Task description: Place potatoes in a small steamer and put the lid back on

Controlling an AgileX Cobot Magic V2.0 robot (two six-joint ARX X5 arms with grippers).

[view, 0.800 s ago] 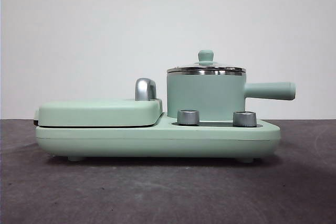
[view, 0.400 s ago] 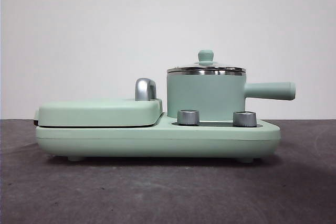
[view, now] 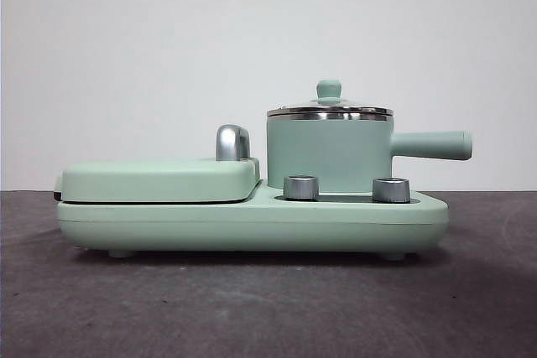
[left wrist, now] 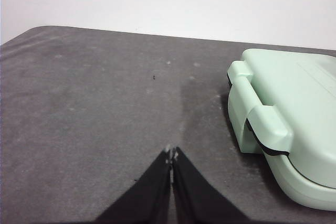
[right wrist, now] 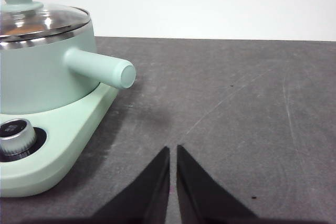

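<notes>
The mint-green small steamer (view: 327,157) stands on the right half of a green appliance base (view: 252,225), its straight handle (view: 432,145) pointing right. The glass lid (view: 329,111) with its green knob sits on the steamer's rim. In the right wrist view the steamer (right wrist: 42,72) and lid (right wrist: 44,22) are close by, and an orange-brown patch shows faintly through the glass; I cannot tell if it is the potato. My right gripper (right wrist: 173,148) is shut and empty over the table beside the base. My left gripper (left wrist: 171,153) is shut and empty, away from the griddle.
A flat green hinged griddle (view: 159,180) is closed on the left half of the base; it also shows in the left wrist view (left wrist: 294,108). Two steel dials (view: 301,187) (view: 391,189) sit in front of the steamer. Dark grey table (view: 252,308) all around.
</notes>
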